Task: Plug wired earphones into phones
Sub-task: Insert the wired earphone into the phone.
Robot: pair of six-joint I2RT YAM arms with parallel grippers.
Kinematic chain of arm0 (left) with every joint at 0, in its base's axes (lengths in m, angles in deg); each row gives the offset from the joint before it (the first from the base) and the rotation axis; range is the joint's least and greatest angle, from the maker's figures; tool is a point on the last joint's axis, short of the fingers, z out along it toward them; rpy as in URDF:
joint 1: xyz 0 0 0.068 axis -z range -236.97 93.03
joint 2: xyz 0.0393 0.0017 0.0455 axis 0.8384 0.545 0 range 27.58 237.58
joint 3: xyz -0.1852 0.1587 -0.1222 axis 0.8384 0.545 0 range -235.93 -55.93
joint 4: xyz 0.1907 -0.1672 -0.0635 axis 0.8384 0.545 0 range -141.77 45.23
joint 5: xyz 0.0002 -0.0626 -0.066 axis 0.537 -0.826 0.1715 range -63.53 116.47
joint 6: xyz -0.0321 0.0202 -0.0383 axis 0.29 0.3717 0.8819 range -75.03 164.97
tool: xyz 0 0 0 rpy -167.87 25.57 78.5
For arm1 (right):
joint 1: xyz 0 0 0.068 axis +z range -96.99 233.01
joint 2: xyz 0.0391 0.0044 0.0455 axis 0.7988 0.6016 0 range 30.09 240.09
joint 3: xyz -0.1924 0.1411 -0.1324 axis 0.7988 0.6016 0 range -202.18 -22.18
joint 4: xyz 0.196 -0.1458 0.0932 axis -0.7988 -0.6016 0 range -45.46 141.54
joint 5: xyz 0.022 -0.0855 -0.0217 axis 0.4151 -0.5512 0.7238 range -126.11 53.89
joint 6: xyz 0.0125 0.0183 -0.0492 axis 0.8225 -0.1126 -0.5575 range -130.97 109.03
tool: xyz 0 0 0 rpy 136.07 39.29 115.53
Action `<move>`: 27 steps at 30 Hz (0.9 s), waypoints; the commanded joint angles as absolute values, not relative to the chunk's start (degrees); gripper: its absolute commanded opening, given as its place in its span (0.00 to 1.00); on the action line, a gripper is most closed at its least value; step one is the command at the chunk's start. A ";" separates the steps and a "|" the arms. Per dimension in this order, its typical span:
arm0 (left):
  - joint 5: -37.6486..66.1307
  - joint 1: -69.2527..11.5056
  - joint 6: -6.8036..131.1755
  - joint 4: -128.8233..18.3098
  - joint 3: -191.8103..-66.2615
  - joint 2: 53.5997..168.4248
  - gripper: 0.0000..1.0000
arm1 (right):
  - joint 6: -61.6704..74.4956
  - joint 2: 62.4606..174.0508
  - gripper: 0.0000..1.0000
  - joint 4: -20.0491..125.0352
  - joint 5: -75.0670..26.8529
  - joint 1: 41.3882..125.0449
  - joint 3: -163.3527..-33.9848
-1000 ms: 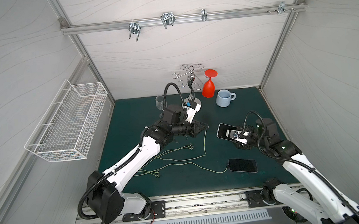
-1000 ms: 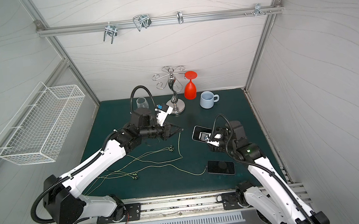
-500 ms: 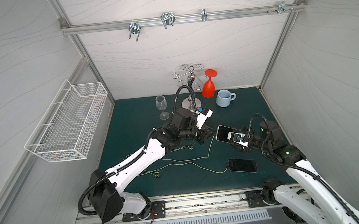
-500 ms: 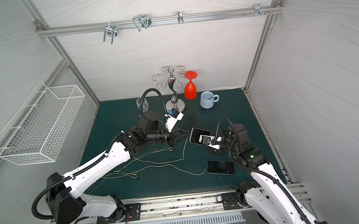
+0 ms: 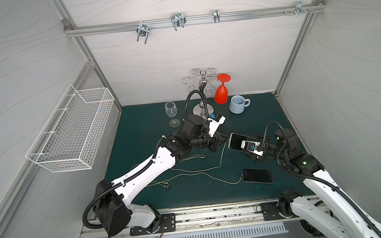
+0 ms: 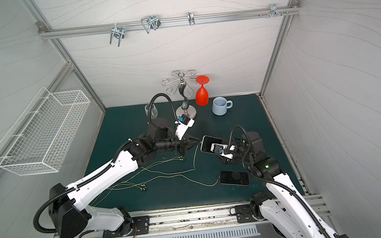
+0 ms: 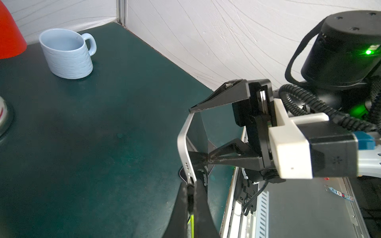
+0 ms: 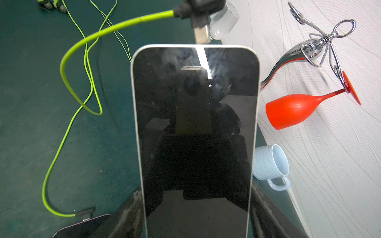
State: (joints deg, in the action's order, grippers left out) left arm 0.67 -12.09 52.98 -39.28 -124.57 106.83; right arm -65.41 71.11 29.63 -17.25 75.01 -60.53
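Up off the green mat (image 5: 138, 129), over toward the right side, the right gripper (image 7: 199, 135) has a black phone (image 5: 235, 141) by its long edges. Its jaws are spread wide and pressed onto the silver frame, with the screen facing that arm's wrist camera. The left gripper (image 5: 223, 140) comes at it from the opposite side, jaws clenched tight on the dark plug (image 8: 199, 31) of a yellow-green earphone cable (image 8: 61, 68). The plug tip sits right at the port in the phone's short edge, but honestly I can't tell if it's in at all. That cable trails down to the mat, where the earbuds (image 5: 202, 156) lie. The second phone (image 5: 258, 175) lies flat near the front of the mat, with the other earphone cable (image 8: 43, 191) already plugged into its end. At the back there's a blue mug (image 5: 237, 104), a clear wine glass (image 5: 171, 113) and a red glass (image 5: 221, 95) hanging upside down on a chrome rack (image 5: 201, 85).
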 commanded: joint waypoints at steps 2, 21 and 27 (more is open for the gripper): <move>0.57 -12.19 55.10 -42.49 -124.40 106.59 0.00 | -65.84 70.00 0.72 32.81 -16.17 75.59 -60.80; 3.08 -12.20 56.15 -44.31 -122.58 104.89 0.00 | -67.76 71.84 0.72 34.94 -18.48 75.79 -60.06; 1.89 -12.15 57.25 -44.79 -122.72 105.59 0.00 | -68.11 72.14 0.72 34.58 -18.17 75.80 -60.15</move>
State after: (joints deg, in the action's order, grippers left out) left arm 2.31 -12.09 56.41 -41.99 -122.32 106.04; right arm -66.57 72.26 31.82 -19.29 75.45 -59.80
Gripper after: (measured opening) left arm 0.050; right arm 0.734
